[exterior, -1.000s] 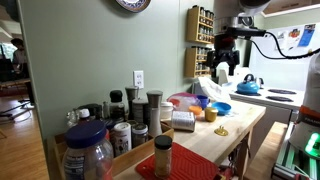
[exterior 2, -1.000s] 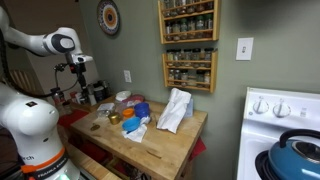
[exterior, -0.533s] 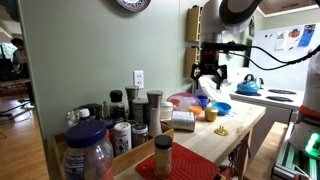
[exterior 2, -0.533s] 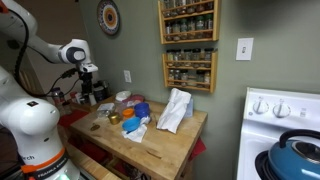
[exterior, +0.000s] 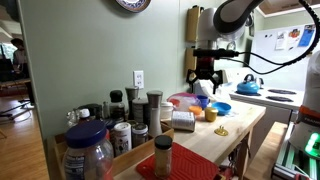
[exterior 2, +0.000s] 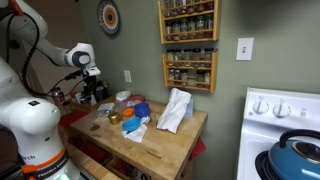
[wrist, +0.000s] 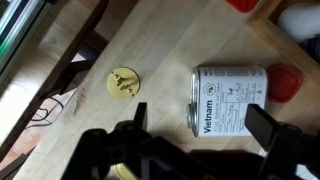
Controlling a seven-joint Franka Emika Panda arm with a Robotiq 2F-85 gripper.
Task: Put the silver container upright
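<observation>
The silver container (wrist: 228, 100) lies on its side on the wooden table top (wrist: 150, 40), with a white label reading "Vietnam" facing up. It also shows in an exterior view (exterior: 183, 120) near the middle of the table. My gripper (wrist: 200, 135) is open and empty. It hovers above the table with the container lying between and just ahead of its two dark fingers, not touching them. The gripper shows in both exterior views (exterior: 204, 85) (exterior 2: 92, 92), well above the table.
A yellow disc (wrist: 123, 82) lies beside the container and a red object (wrist: 283, 83) touches its far end. A blue bowl (exterior: 222, 107), an orange cup (exterior: 197, 110), spice jars (exterior: 163, 155) and a large blue-lidded jar (exterior: 88, 150) crowd the table. A white cloth (exterior 2: 175, 110) lies there too.
The arm has swung over the table and come lower, bringing the open gripper above the lying container. Nothing on the table has moved.
</observation>
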